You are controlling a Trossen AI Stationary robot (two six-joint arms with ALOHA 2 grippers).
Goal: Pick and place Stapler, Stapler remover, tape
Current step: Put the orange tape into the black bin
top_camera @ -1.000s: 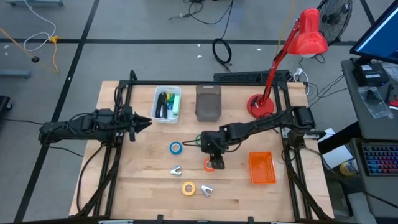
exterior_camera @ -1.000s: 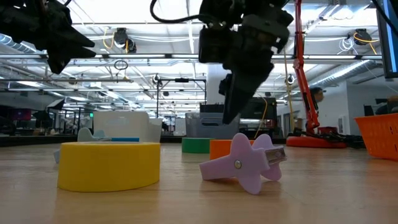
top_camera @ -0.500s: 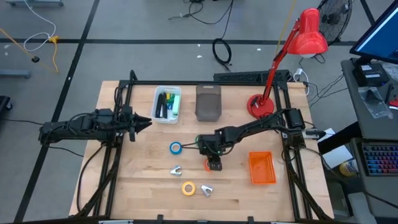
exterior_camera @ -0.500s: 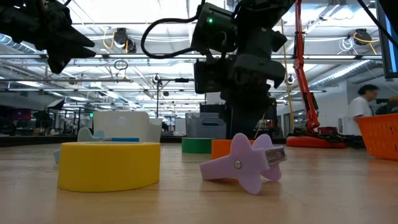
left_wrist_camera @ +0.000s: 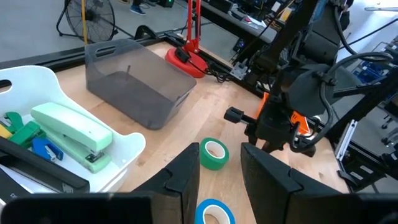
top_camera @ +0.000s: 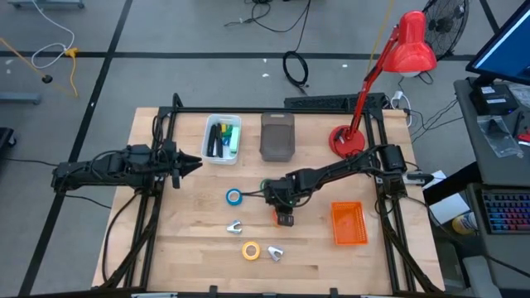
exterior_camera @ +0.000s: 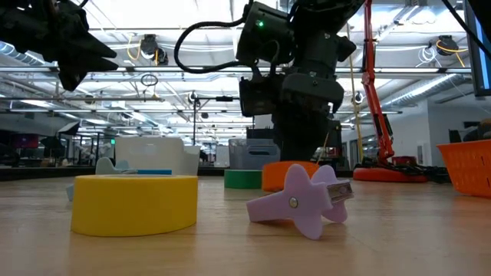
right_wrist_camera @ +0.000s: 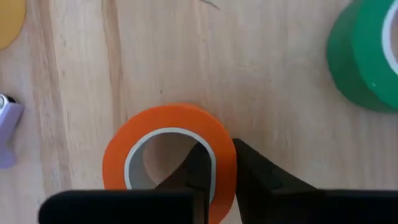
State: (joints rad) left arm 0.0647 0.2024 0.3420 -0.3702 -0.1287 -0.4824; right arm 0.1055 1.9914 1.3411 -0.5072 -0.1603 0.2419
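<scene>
Right gripper (right_wrist_camera: 214, 177) pinched on the orange tape roll (right_wrist_camera: 168, 158), one finger inside the ring, one outside, clamping the wall. Roll is just raised off the surface at mid-table, hole up, directly under the gripper; a ring, so no long axis. Orange basket (top_camera: 348, 223) sits just to the right. Left gripper (top_camera: 192, 161), fingers parted and empty, waits near the white bin (top_camera: 222, 138).

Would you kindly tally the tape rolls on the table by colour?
Blue tape: 1
Green tape: 1
Orange tape: 1
Yellow tape: 1
Total: 4
</scene>
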